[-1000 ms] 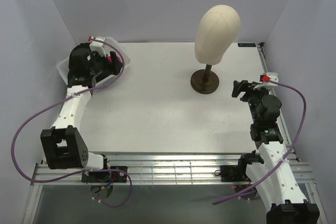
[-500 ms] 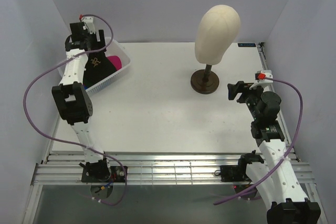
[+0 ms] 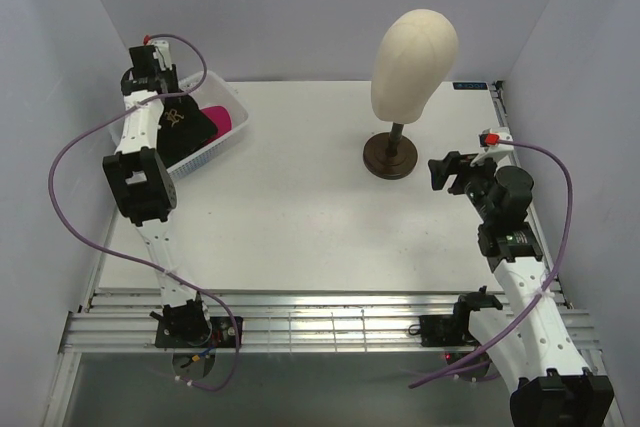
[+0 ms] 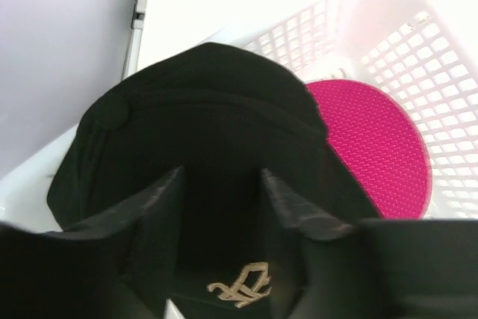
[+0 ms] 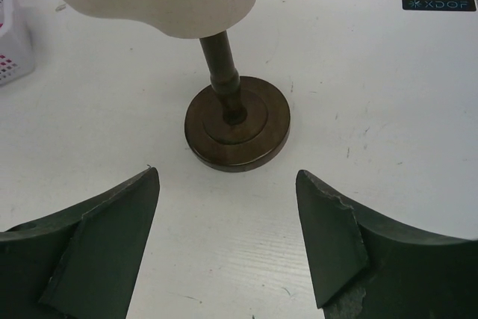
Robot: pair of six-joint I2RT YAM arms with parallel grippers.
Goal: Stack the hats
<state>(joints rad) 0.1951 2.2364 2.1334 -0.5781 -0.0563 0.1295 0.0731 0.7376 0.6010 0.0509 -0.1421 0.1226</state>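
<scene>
A black hat (image 4: 202,95) with gold embroidery lies in the white mesh basket (image 4: 418,42) at the table's back left corner. A magenta hat (image 4: 373,147) rests beside it on the right. My left gripper (image 4: 220,177) reaches down into the basket (image 3: 228,92), its fingers narrowed around the front of the black hat (image 3: 185,135), whose fabric fills the gap between them. The magenta hat (image 3: 220,119) lies untouched. My right gripper (image 5: 225,172) hovers open and empty over the table, facing the mannequin stand (image 5: 237,121); from above, the right gripper (image 3: 442,173) sits right of that stand.
A cream mannequin head (image 3: 415,52) on a dark round stand (image 3: 390,157) rises at the back centre-right. The basket sits tilted against the left wall. The left arm's purple cable (image 3: 70,177) loops out over the left side.
The left gripper settled onto the black hat in the basket and its jaws narrowed from wide open. The right gripper crept slightly left toward the stand.
</scene>
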